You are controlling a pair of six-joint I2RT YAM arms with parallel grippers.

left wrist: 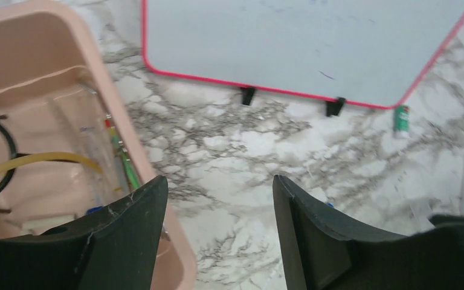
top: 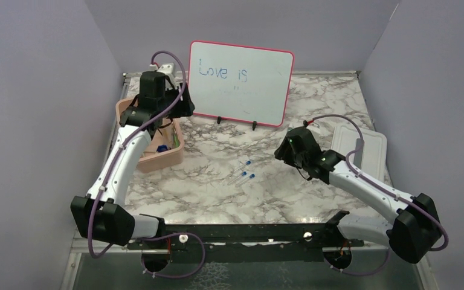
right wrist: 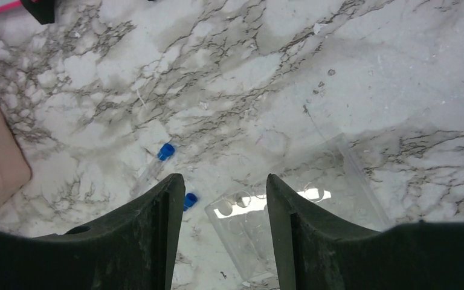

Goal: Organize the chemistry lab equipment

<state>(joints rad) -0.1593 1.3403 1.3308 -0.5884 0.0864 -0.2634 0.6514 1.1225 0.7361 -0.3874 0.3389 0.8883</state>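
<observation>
Left jaws hang above the pink bin [top: 170, 158], next to the whiteboard [top: 240, 83]. They're spread wide w/ nothing between. In the wrist view one finger sits over the bin rim and the other over the marble worktop [top: 217, 193].

Inside the bin we see a black wire ring [left wrist: 3, 151], a tan rubber tube [left wrist: 42, 158] and a red-tipped spatula [left wrist: 121, 154] along the wall.

Right jaws are also spread and empty, low over mid-worktop. A clear plastic rack [right wrist: 290, 208] w/ round holes shows through the gap.

Three blue-capped tubes [top: 242, 174] lie loose on the worktop btw bin and right jaws, close together, just left of that rack. The white lid [top: 359, 148] lies flat at the right edge.
</observation>
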